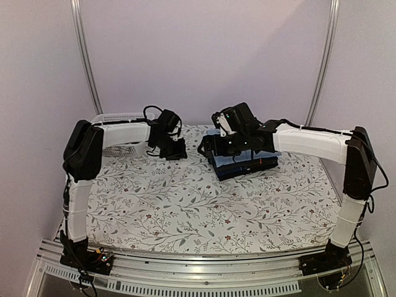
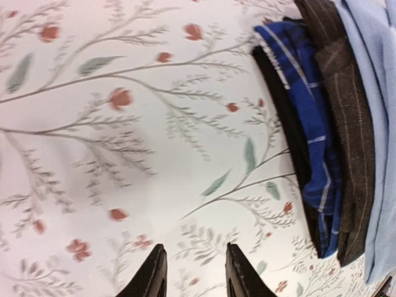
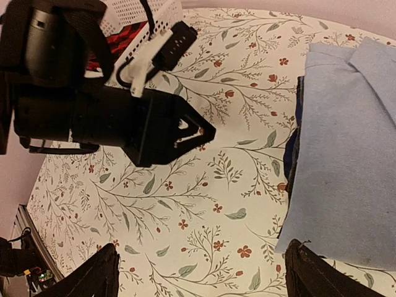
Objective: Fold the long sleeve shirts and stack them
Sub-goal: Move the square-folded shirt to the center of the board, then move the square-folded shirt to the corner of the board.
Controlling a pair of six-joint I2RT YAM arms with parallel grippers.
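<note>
The long sleeve shirts lie folded in one stack (image 1: pixel 246 166) at the back of the table. In the left wrist view its side shows the light blue shirt (image 2: pixel 378 93) on top, then the dark pinstriped shirt (image 2: pixel 346 124), a blue one with pale lines (image 2: pixel 309 130) and a black layer (image 2: pixel 289 124). My right gripper (image 3: pixel 204 275) hangs open and wide at the stack's left edge, with nothing between its fingers and one finger (image 3: pixel 315 275) beside the light blue shirt (image 3: pixel 346 154). My left gripper (image 2: pixel 193 269) is open over the bare cloth, left of the stack.
A white lattice basket (image 1: pixel 119 133) with red and black cloth (image 3: pixel 120 40) stands at the back left, behind my left gripper (image 1: pixel 175 151). The floral tablecloth (image 1: pixel 185 204) covers the table. My right gripper (image 1: pixel 209 147) is close to the left one.
</note>
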